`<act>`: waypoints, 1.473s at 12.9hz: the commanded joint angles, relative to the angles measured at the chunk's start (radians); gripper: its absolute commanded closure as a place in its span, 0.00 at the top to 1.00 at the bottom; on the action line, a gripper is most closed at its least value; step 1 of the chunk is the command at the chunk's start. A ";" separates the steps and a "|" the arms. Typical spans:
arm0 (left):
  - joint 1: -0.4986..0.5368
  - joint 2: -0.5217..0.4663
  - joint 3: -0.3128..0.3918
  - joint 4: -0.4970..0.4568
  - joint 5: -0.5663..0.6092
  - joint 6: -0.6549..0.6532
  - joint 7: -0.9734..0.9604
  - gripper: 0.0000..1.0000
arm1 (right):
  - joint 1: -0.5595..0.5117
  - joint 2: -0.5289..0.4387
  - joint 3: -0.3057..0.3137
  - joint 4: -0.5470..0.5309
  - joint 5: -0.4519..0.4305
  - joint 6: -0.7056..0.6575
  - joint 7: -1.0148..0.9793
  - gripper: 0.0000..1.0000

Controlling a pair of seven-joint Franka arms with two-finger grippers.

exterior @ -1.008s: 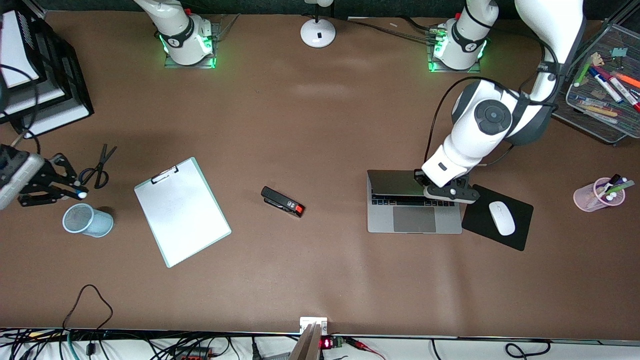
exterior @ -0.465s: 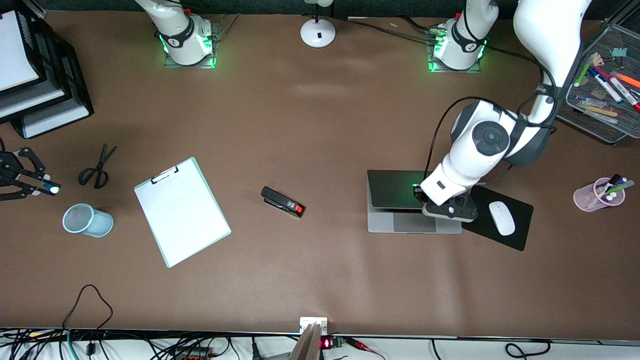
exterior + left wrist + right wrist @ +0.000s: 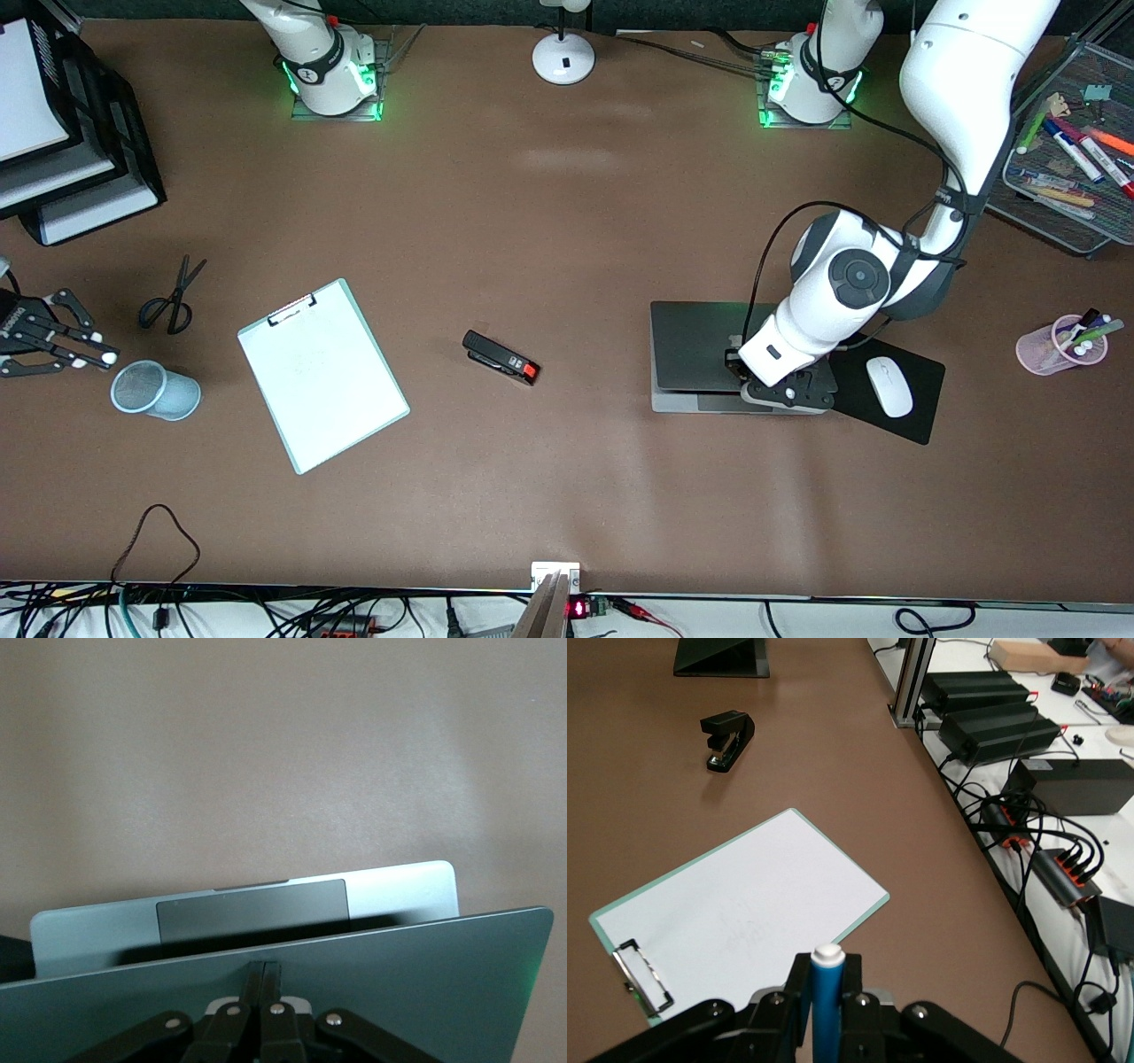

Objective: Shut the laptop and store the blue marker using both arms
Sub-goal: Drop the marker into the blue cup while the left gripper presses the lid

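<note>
**Left arm presses the laptop lid low while the right gripper holds the blue marker**

The laptop (image 3: pixel 700 363) sits toward the left arm's end of the brown table (image 3: pixel 567 496), just beside a black mouse pad (image 3: pixel 921 421) that carries a white mouse (image 3: pixel 889 386). Its dark lid is tilted low over the base, leaving only a narrow silver strip of palm rest and trackpad showing at the edge nearer the front camera. The left gripper (image 3: pixel 787 392) rests on the lid at the corner beside the mouse pad. In the left wrist view its fingers (image 3: pixel 264 979) are drawn together, flat against the lid, with the laptop (image 3: pixel 266 912) base and trackpad visible under the lid's edge.

The right gripper (image 3: pixel 66 344) hangs at the right arm's end of the table, beside a pale blue mesh cup (image 3: pixel 155 391) and near black scissors (image 3: pixel 170 297). In the right wrist view its fingers (image 3: pixel 855 1014) are clamped on the blue marker (image 3: pixel 826 992), which stands upright between them with its white end up.

A white clipboard (image 3: pixel 322 374) and a black stapler (image 3: pixel 500 357) lie between the two grippers.
</note>
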 commanded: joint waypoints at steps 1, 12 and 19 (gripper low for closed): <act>-0.005 0.042 0.008 0.040 0.041 0.004 -0.005 0.00 | -0.014 0.089 0.016 0.095 0.040 -0.022 -0.069 0.00; -0.014 0.151 0.029 0.086 0.041 0.079 -0.005 0.00 | -0.080 0.170 0.016 0.088 0.142 -0.094 -0.221 0.00; -0.016 0.188 0.031 0.086 0.042 0.081 -0.005 0.00 | -0.134 0.214 0.016 0.088 0.207 -0.128 -0.248 0.00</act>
